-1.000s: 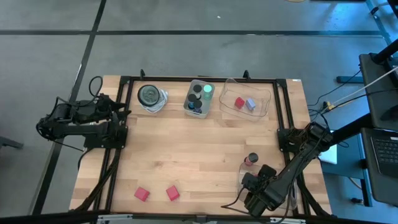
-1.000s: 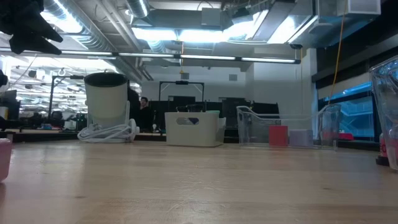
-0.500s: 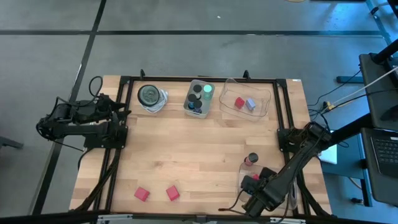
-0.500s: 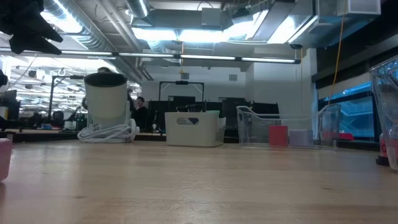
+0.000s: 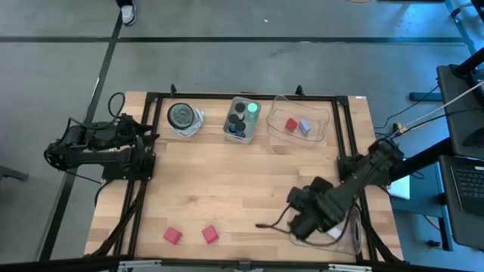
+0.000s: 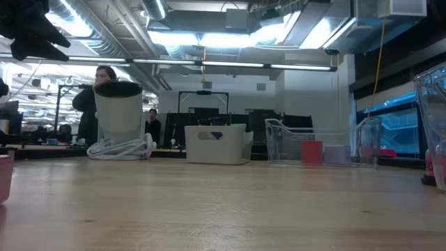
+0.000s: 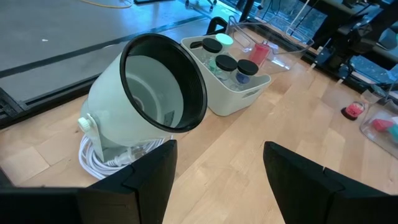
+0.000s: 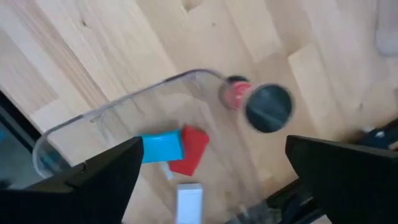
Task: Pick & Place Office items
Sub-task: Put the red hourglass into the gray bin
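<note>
Right gripper (image 5: 296, 215) spread above clear tray (image 8: 93, 121), left gripper (image 7: 217, 168) parked

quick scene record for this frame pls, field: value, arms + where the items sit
left gripper: open, empty, parked at the table's left edge, facing the black-rimmed white cylinder
right gripper: open, empty, above the near-right clear tray
near-right tray contents: teal block, red block, white block
beside that tray: dark-capped cylinder on the wood
far clear tray: red block, lavender block
white bin: dark cylinders, one bright green
loose on table, near edge: two red blocks
</note>
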